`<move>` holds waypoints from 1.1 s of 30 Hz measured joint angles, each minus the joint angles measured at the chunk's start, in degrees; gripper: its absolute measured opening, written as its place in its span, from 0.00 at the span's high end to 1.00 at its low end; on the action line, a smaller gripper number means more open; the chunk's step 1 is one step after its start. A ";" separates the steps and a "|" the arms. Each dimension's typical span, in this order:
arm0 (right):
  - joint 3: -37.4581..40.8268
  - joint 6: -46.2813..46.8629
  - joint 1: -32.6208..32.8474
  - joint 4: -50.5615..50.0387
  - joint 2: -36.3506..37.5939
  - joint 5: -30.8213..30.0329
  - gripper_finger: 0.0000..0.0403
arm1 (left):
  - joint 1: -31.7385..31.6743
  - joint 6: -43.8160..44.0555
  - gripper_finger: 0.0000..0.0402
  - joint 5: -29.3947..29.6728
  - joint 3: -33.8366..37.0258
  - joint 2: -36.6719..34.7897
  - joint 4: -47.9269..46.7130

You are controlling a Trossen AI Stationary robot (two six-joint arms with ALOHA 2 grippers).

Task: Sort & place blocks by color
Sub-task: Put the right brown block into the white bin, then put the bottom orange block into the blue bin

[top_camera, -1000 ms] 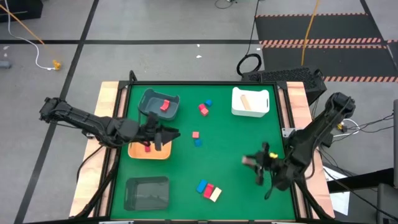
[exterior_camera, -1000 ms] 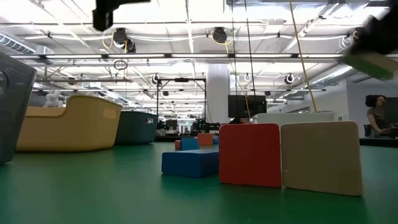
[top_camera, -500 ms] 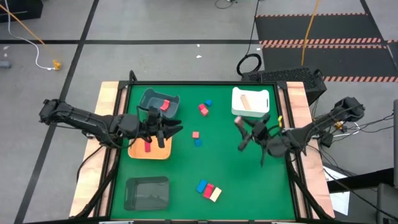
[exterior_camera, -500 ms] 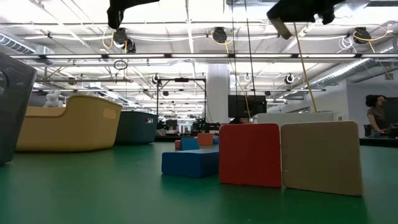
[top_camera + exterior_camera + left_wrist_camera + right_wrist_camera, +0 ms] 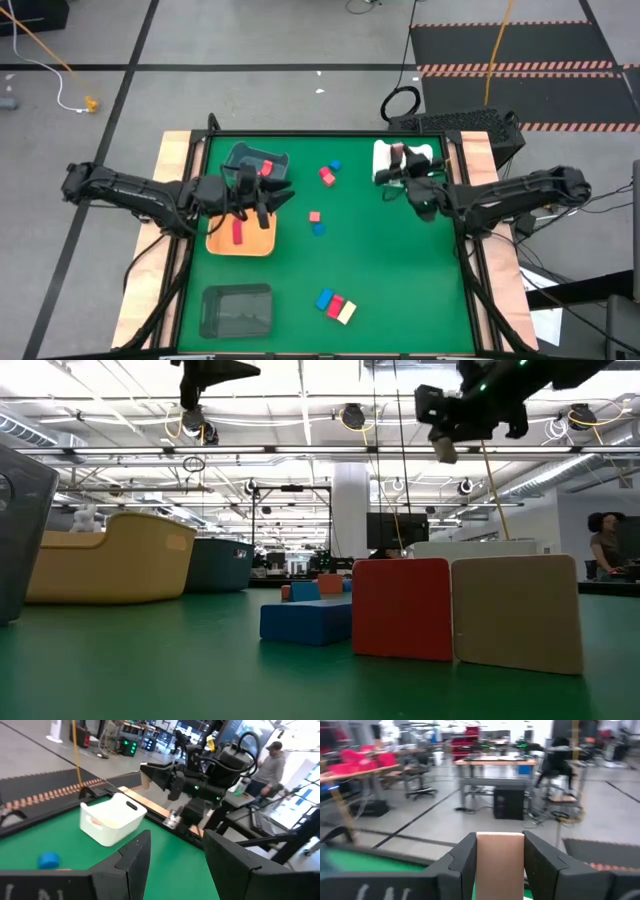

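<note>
Since a second ago the right gripper (image 5: 398,158) has been swung up-frame over the white tray (image 5: 422,153) — a tan block (image 5: 500,862) is pinched. Left gripper (image 5: 272,200) is held spread above the orange tray (image 5: 225,243).

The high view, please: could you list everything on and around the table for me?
far grey tray: 1, grey, far left of the mat, one red block inside
orange tray: 1, orange, left side, one red block inside
near grey tray: 1, dark grey, near left corner
white tray: 1, white, far right
loose red blocks: 4, red or pink, mid-mat and near edge
loose blue blocks: 3, blue, each beside a red one
cream block: 1, cream, near edge
tan block: 1, tan, in the right gripper
left gripper: open, between the far grey and orange trays
right gripper: closed on the tan block, over the white tray
</note>
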State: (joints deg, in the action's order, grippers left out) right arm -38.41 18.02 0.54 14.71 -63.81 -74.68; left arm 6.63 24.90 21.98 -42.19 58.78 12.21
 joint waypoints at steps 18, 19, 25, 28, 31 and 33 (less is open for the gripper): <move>-0.04 20.70 -20.09 -21.69 -7.16 30.62 0.69 | -13.44 0.55 0.55 0.01 0.00 0.01 -0.80; -0.05 21.60 -20.50 -22.20 -7.18 32.59 0.69 | -14.31 1.11 0.55 0.01 0.00 0.08 -1.46; -0.07 24.02 -22.04 -23.79 -6.82 42.09 0.60 | -17.49 5.63 0.55 -0.47 0.00 1.18 -9.84; -0.07 23.03 -22.76 -24.68 -6.83 45.37 0.52 | -17.66 4.82 0.55 -1.55 0.09 2.37 -11.48; -0.07 22.90 -23.64 -25.05 -6.62 49.05 0.43 | -17.66 4.26 0.55 -4.66 -0.01 4.45 -11.44; -0.06 23.01 -24.19 -25.08 -6.24 52.28 0.38 | -17.66 4.54 0.55 -7.15 0.02 6.18 -11.18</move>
State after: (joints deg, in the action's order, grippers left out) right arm -38.48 41.03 -23.65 -10.37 -70.05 -22.41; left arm -11.03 29.44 14.83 -42.17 64.96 1.03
